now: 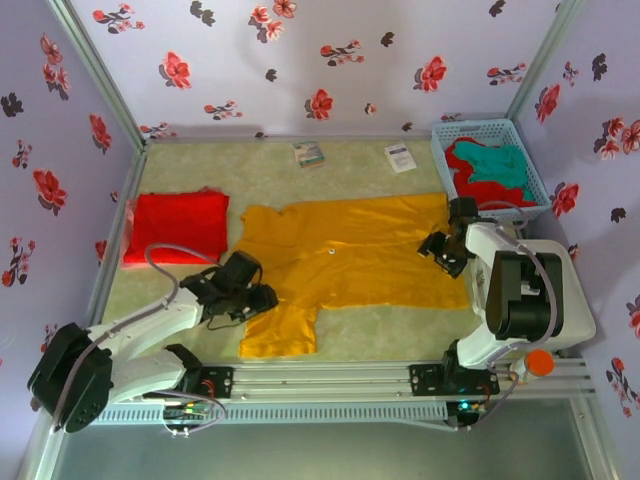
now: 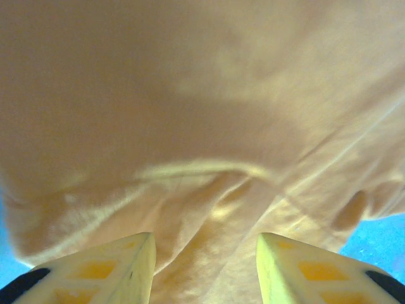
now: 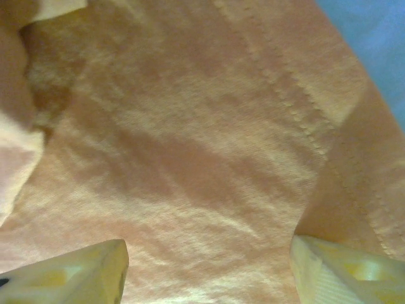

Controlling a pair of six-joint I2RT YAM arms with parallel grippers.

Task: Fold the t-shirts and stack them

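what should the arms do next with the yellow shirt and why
Probably close both on the cloth: the left gripper and right gripper sit with jaws apart at opposite edges of the spread yellow t-shirt, which lies unfolded.

A mustard-yellow t-shirt (image 1: 350, 250) lies spread on the desk (image 1: 190, 170) (a folded red t-shirt (image 1: 178, 225) just left of it), left gripper (image 1: 260, 299) at its left edge, right gripper (image 1: 436, 250) at its right.
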